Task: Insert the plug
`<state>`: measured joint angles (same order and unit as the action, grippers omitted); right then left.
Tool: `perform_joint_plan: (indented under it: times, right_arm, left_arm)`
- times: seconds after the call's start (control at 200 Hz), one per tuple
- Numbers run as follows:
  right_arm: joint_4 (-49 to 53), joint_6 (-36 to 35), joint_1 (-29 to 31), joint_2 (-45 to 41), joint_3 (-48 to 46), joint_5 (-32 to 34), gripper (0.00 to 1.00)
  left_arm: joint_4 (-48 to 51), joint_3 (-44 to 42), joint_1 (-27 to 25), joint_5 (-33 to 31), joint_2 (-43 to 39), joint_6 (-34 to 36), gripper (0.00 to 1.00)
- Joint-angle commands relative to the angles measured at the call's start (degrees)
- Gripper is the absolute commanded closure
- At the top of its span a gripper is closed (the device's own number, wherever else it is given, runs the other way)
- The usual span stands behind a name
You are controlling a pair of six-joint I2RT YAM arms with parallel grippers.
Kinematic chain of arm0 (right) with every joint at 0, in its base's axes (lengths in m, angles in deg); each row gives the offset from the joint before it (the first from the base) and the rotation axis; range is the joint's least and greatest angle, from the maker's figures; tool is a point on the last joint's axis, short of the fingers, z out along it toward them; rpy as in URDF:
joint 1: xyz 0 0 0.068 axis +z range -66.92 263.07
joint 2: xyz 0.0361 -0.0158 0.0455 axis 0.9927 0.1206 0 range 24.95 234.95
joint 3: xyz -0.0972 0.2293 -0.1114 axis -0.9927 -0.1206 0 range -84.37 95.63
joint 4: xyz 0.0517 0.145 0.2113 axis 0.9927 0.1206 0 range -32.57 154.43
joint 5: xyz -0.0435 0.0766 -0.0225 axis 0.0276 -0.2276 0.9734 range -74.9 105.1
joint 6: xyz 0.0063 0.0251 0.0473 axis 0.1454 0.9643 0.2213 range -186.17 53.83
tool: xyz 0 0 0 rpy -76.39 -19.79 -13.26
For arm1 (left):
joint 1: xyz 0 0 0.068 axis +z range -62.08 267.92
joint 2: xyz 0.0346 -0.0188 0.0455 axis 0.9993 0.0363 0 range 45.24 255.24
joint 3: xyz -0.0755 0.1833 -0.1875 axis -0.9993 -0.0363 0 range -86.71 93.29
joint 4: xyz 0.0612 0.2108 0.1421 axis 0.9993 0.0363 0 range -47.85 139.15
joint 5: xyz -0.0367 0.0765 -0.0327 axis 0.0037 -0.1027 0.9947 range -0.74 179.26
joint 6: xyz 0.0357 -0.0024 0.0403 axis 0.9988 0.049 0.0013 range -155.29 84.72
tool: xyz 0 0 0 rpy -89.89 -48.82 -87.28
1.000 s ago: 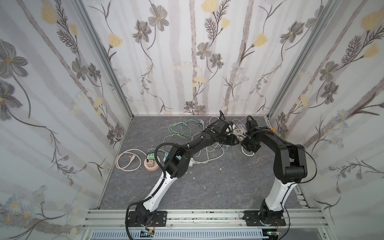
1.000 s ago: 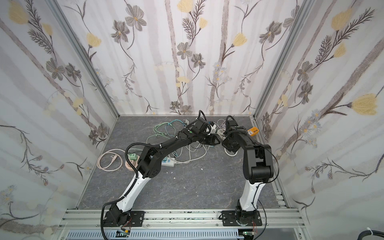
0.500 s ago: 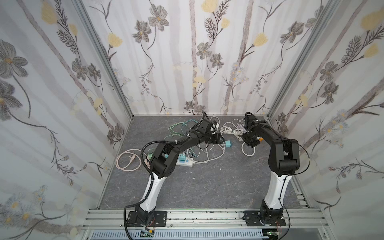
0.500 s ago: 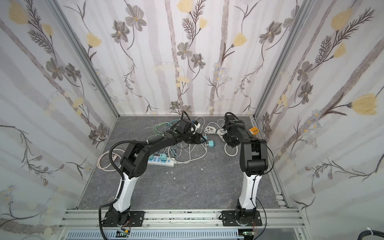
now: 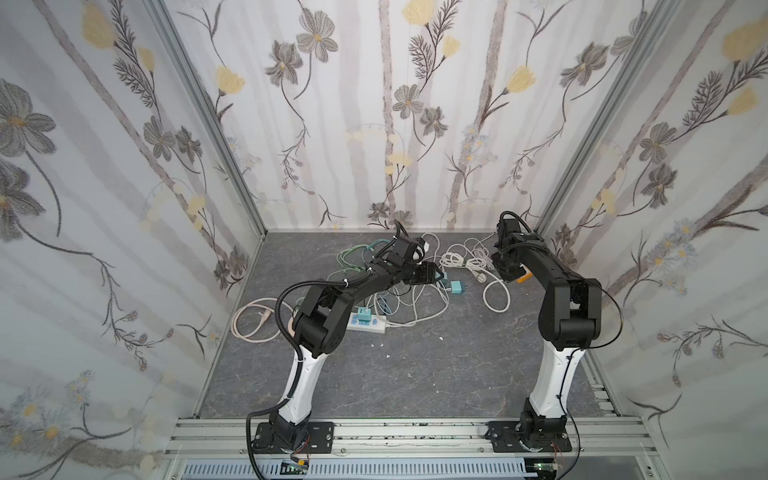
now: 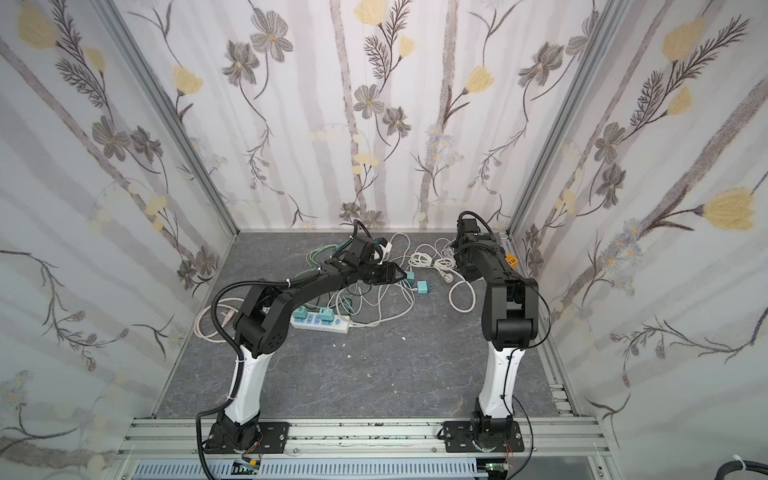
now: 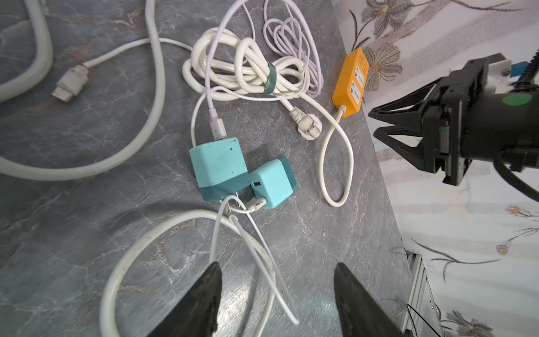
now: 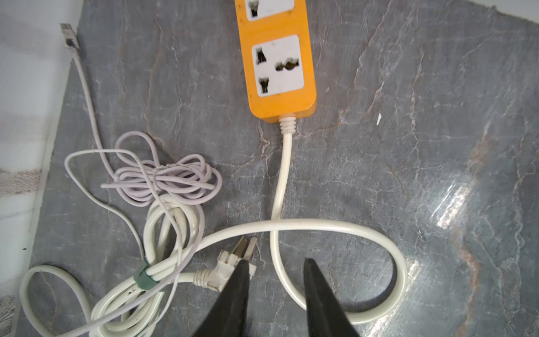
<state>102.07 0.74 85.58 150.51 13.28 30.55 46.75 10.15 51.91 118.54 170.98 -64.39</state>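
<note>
Two teal plug adapters (image 7: 218, 166) (image 7: 272, 183) lie side by side on the grey floor, thin white leads running from them; in both top views they sit mid-floor (image 5: 457, 287) (image 6: 423, 287). My left gripper (image 7: 277, 271) hovers open just short of them, a thin white lead crossing between its fingers, nothing held. A white strip (image 5: 370, 325) with a teal adapter plugged in lies under the left arm. My right gripper (image 8: 277, 262) stands open above the orange strip's (image 8: 280, 58) white cord, next to its white plug (image 8: 230, 259).
A bundled white cord with a green tie (image 8: 143, 278) and a coiled lilac cable (image 8: 163, 181) lie by the back wall. Green and white cables tangle at the back (image 5: 357, 257). A beige cable loop (image 5: 253, 320) lies left. The orange strip (image 5: 523, 277) is near the right wall.
The two grippers, close together mid-floor a second ago, have drawn apart. The right one swung to the back right and opened; the left one opened wider. A teal adapter now lies on the floor.
</note>
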Motion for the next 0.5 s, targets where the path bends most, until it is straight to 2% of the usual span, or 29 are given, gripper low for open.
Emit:
perform_joint_plan:
  times: [0.0, 0.08, 0.225, 0.305, 0.415, 0.495]
  right_arm:
    - [-3.21, -5.77, -0.85, -0.63, 0.70, 3.17, 0.57]
    - [-4.33, -14.46, -1.61, -0.45, 1.07, 1.98, 0.50]
    - [-3.29, -38.84, -1.71, -0.71, 2.59, -0.08, 0.35]
    - [-2.76, -49.99, -1.80, -0.84, 2.16, -2.30, 0.29]
    - [-1.68, -59.85, -1.98, 0.31, 2.19, -8.06, 0.22]
    - [-0.68, -62.80, -2.02, 1.84, 2.94, -7.66, 0.17]
  left_arm:
    - [-1.56, 0.76, 0.02, -0.98, -0.03, -1.08, 0.36]
    - [-1.31, 1.05, -0.01, -1.35, 0.12, -1.19, 0.34]
    - [-0.82, 0.66, 0.01, -2.79, -0.05, -0.72, 0.31]
    - [-0.85, 0.61, 0.00, -3.13, 0.04, -0.81, 0.30]
    - [-0.91, 1.11, 0.07, -3.43, 0.64, -1.25, 0.27]
    - [-0.55, 1.73, 0.01, -3.44, 1.13, -1.47, 0.25]
